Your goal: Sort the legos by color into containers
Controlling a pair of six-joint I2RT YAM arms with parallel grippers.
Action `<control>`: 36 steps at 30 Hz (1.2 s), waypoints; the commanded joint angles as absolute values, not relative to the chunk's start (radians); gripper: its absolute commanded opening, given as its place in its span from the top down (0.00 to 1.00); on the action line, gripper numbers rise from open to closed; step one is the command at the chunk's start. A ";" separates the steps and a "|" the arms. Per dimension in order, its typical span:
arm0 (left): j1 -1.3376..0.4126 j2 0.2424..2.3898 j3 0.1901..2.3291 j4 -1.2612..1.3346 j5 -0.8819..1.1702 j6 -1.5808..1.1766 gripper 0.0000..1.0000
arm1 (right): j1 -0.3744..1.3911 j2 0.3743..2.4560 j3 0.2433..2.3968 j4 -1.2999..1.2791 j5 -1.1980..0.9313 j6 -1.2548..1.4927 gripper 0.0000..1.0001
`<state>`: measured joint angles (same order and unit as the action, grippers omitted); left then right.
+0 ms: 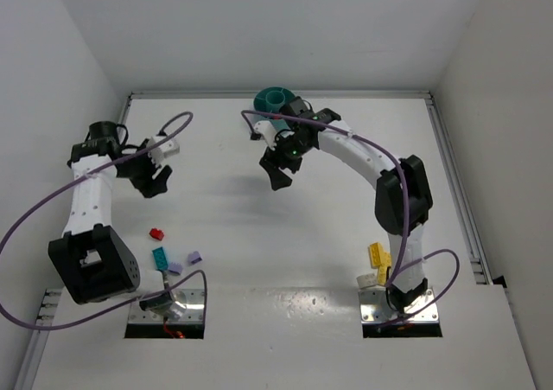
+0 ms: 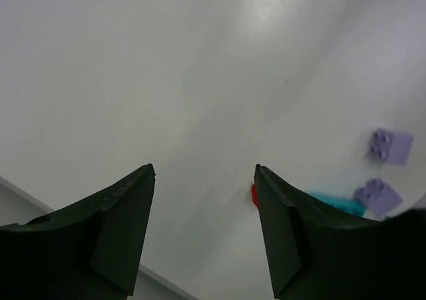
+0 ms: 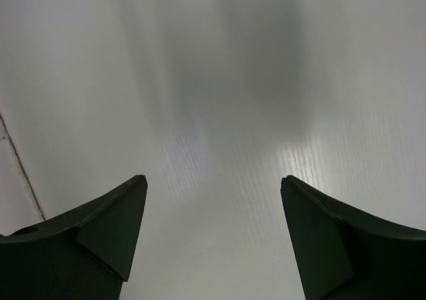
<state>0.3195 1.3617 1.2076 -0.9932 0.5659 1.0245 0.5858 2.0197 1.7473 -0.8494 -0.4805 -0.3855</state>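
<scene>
The round teal bowl (image 1: pixel 275 100) stands at the far middle of the table, partly hidden by my right arm. A red lego (image 1: pixel 156 233), a teal lego (image 1: pixel 161 257) and two pale purple legos (image 1: pixel 194 257) lie near the left arm's base. Yellow legos (image 1: pixel 378 253) lie by the right arm's base. My left gripper (image 1: pixel 155 182) is open and empty above the table, far of the red lego. The left wrist view shows a sliver of red lego (image 2: pixel 253 194), the teal lego (image 2: pixel 336 203) and purple legos (image 2: pixel 390 146). My right gripper (image 1: pixel 278 174) is open and empty, near the bowl.
Purple cables loop over both arms. A raised rail (image 1: pixel 449 148) runs along the table's right and far edges. White walls enclose the table on three sides.
</scene>
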 commanded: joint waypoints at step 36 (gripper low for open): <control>0.488 1.356 0.891 -1.172 0.341 2.249 0.42 | 0.551 1.850 1.434 -0.658 -0.561 -0.298 0.21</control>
<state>0.4870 1.3647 0.9142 -1.2194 0.2886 1.9594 0.5575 1.8290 1.3796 -0.6594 -0.5327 -0.2886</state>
